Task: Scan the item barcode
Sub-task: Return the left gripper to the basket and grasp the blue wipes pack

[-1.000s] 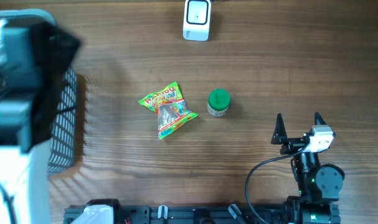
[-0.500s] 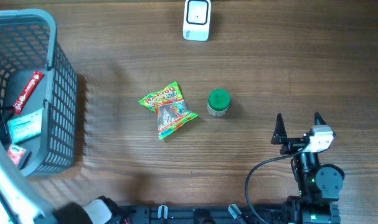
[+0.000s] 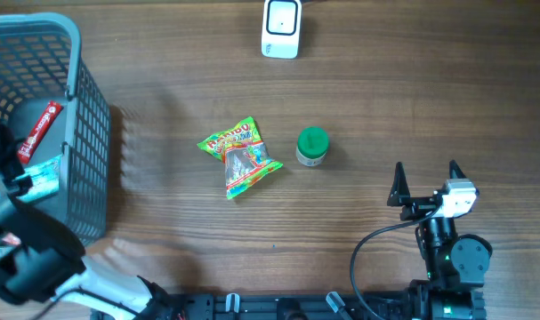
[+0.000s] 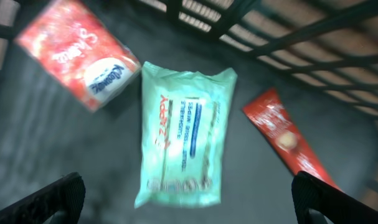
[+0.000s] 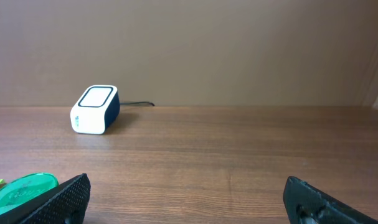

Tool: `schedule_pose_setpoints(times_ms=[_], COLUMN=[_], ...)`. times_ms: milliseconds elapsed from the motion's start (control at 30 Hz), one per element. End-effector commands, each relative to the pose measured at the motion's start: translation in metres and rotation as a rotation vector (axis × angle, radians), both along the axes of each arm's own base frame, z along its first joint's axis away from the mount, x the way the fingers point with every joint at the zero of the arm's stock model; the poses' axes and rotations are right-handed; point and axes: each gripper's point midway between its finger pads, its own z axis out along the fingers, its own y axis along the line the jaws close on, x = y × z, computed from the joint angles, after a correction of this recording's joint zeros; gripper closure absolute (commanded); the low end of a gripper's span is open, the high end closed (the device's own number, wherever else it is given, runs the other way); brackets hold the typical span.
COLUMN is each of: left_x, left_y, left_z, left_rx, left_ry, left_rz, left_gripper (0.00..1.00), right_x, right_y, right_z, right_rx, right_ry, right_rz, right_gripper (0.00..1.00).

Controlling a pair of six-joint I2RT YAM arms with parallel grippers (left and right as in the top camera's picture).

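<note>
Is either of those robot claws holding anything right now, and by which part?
Nothing is held. The left gripper hangs open above the teal wipes pack in the basket; the right gripper is open too.

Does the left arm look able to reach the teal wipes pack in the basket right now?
Probably yes: the left gripper hangs open directly over the teal wipes pack in the basket; nothing covers it, and the red-and-white pack and red sachet lie off to its sides.
</note>
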Motion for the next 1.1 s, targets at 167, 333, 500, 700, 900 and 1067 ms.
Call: schedule_pose_setpoints(times_ms=[167,333,500,700,900,1067], left_x=[0.019,0.029,0.012,-0.013,-0.022,-0.017], left_y=[-0.005,-0.016,-0.018,-0.025,-0.031,-0.027], left_z=[-0.069,-0.09,-0.112,-0.123,-0.119,-0.101], left_rx=[-0.065,-0.085,-0.071,-0.113,-0.14,-0.112], left_ry=[0.11,0.146,0.236,0.302,0.334,0.304], left_rz=[-0.092,-0.13,-0.133,-0.118,-0.12,-0.172], left_gripper=[0.0,0.0,0.0,0.01,0.8,0.8], right_x=[0.0,0.0,0.0,0.0,0.0,0.0], right_y=[-0.001,-0.001,-0.001,-0.001,-0.001,-0.001], right_z=[0.001,0.001,0.001,0.001,0.001,0.001], right_rx=[-0.012,-0.012,-0.012,-0.012,-0.012,-0.012], right_ry=[-0.006,-0.006,-0.006,-0.006,-0.006,-0.006], right_rz=[-0.009,-0.009,-0.009,-0.009,-0.009,-0.009], right_gripper=[0.0,0.0,0.0,0.0,0.0,0.0])
